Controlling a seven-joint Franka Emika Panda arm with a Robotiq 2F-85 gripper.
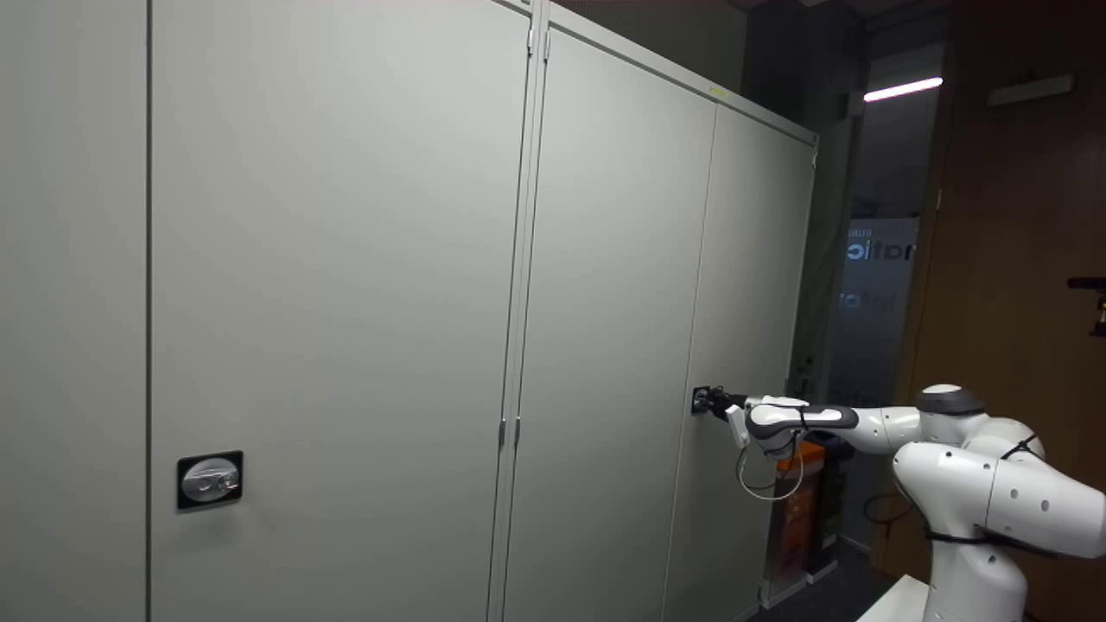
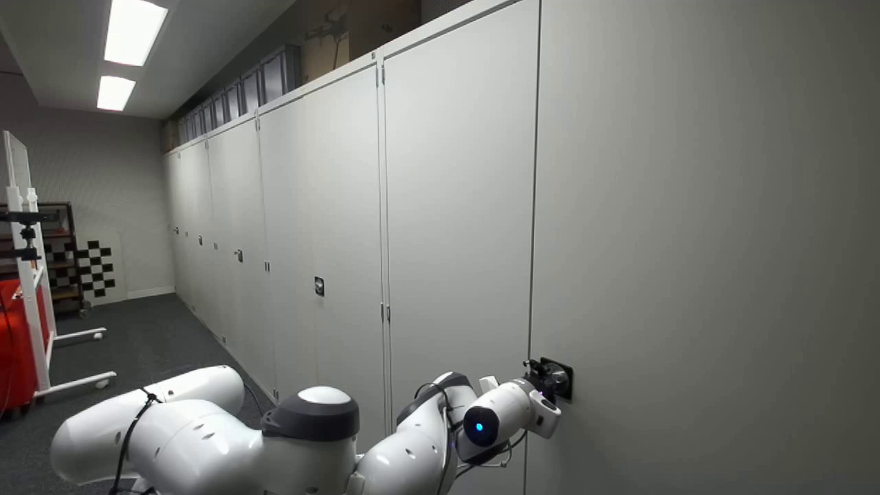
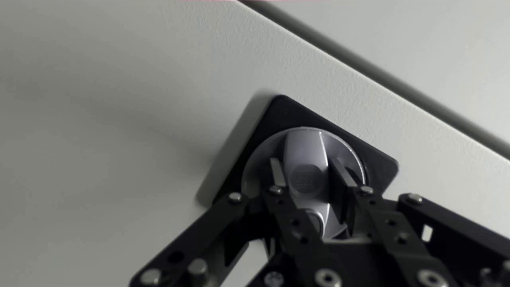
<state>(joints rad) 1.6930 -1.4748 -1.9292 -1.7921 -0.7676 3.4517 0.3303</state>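
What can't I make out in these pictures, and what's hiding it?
Wrist view: lower part of the handle, behind the gripper.
Both exterior views: the foot of the robot arm, cut off by the bottom edge.
An exterior view: any writing on the yellow label, too small.
Both exterior views: anything behind the cabinet doors, which block the view.

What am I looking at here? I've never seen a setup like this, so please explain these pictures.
That white machine is a robot arm, with a black gripper for a hand. Two pictures come from cameras standing off the robot; the close-up comes from one on its wrist. The upright surface is a row of cabinets. On one door, a black plate bears a silver handle. The fingers stand on either side of the handle and seem to grip it.
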